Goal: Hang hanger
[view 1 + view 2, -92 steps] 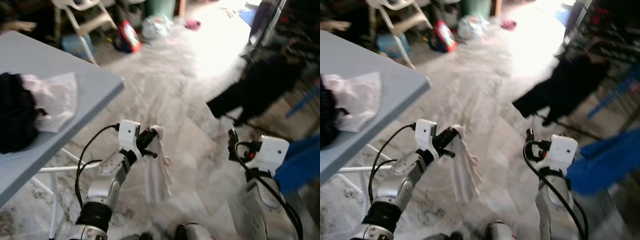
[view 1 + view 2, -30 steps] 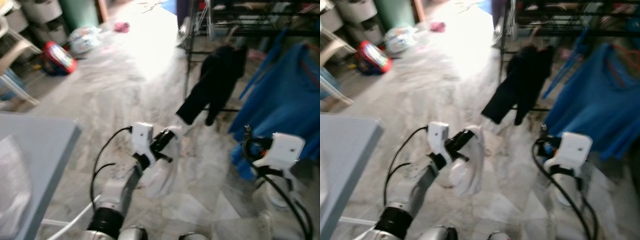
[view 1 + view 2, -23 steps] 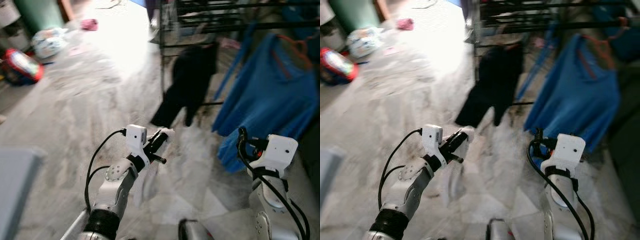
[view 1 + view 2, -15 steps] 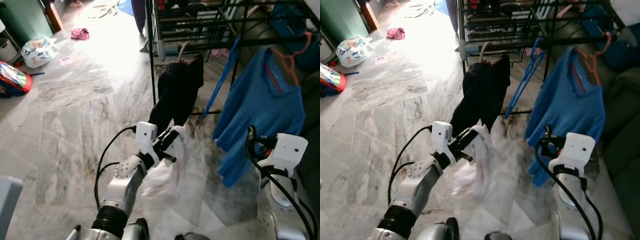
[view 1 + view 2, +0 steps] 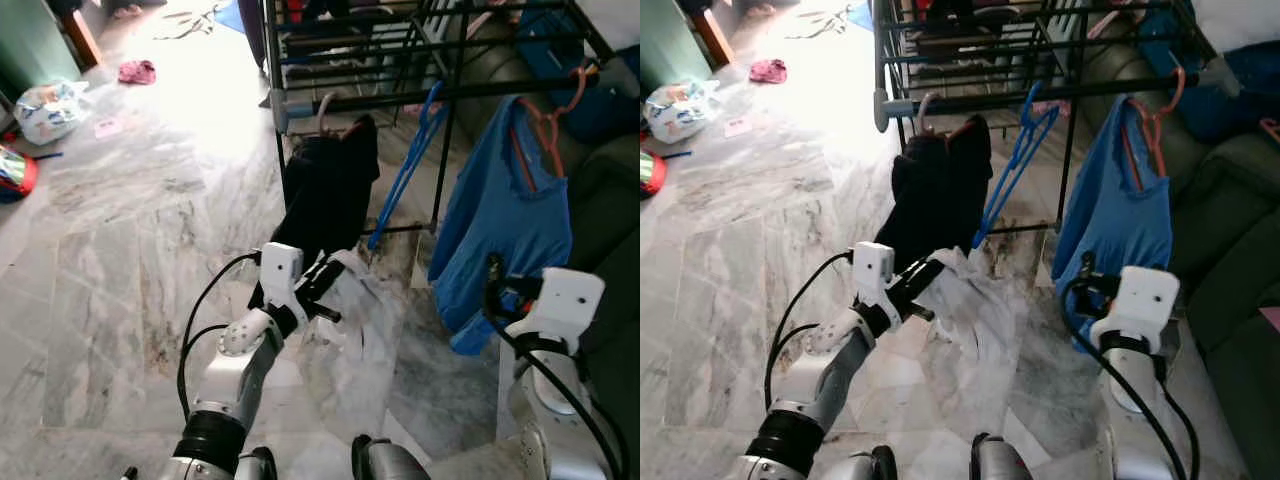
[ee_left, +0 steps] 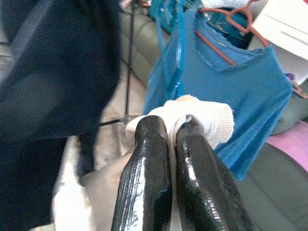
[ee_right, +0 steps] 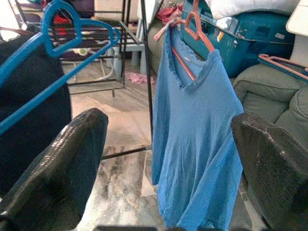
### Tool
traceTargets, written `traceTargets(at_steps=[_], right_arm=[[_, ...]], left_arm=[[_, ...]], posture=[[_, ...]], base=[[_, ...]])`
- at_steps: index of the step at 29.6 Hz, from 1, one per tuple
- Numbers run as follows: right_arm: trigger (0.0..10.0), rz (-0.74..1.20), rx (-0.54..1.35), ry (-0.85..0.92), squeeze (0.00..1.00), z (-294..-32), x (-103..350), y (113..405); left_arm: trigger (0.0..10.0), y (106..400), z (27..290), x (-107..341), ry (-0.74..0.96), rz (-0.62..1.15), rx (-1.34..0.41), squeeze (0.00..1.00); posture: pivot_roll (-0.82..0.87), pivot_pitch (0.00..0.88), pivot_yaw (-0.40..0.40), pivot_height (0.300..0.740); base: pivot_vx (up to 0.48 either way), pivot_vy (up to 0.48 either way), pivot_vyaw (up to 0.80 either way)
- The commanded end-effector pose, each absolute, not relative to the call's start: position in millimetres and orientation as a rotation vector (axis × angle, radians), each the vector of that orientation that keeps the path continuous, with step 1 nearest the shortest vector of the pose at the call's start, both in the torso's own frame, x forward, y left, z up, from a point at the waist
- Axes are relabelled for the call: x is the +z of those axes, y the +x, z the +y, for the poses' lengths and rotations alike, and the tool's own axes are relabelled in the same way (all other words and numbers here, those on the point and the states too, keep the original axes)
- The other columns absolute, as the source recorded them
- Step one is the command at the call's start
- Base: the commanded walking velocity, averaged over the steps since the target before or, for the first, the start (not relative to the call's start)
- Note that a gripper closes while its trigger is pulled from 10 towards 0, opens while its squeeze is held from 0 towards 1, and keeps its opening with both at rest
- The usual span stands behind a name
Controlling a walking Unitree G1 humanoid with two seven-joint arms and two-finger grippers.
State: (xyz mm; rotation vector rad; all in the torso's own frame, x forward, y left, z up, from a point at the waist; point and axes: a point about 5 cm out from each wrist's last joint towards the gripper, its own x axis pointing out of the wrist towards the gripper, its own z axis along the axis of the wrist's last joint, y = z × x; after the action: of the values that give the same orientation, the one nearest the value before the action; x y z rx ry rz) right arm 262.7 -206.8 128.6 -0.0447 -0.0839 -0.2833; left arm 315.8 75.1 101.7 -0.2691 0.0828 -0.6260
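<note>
My left gripper (image 5: 335, 276) is shut on the bunched edge of a white garment (image 5: 352, 312), which hangs below it over the floor; the wrist view shows the fingers (image 6: 149, 159) pinching the white fabric (image 6: 207, 115). No hanger can be made out in it. Just beyond stands a black clothes rack (image 5: 440, 92) with a black garment (image 5: 325, 190), an empty blue hanger (image 5: 405, 165) and a blue shirt (image 5: 495, 220) on an orange hanger (image 5: 560, 100). My right gripper (image 7: 166, 120) is open and empty, facing the blue shirt (image 7: 192, 134).
A dark green sofa (image 5: 1230, 250) stands at the right beside the rack, with a blue box (image 7: 250, 33) on it. On the marble floor to the far left lie a pink cloth (image 5: 137, 71) and a plastic bag (image 5: 40, 100).
The camera has swung right and closer to the rack; the grey table has left the view. My left gripper keeps its hold on the white garment, which now swings toward the rack.
</note>
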Motion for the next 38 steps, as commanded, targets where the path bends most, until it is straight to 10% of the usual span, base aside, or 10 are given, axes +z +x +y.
traceTargets(at_steps=[1,38], right_arm=[[10.0,-0.085,-0.283,-0.051,0.00,-206.0,128.6,261.2],[10.0,-0.088,-0.330,-0.079,0.00,-210.2,128.4,263.0]], left_arm=[[10.0,316.9,75.7,103.9,-0.260,0.073,-0.635,0.00],[10.0,307.2,64.9,105.5,-0.284,0.039,-0.717,0.00]], posture=[[-0.14,0.221,0.019,0.740],[-0.13,0.216,0.027,0.740]], base=[[0.000,0.000,0.00],[0.000,0.222,-0.09]])
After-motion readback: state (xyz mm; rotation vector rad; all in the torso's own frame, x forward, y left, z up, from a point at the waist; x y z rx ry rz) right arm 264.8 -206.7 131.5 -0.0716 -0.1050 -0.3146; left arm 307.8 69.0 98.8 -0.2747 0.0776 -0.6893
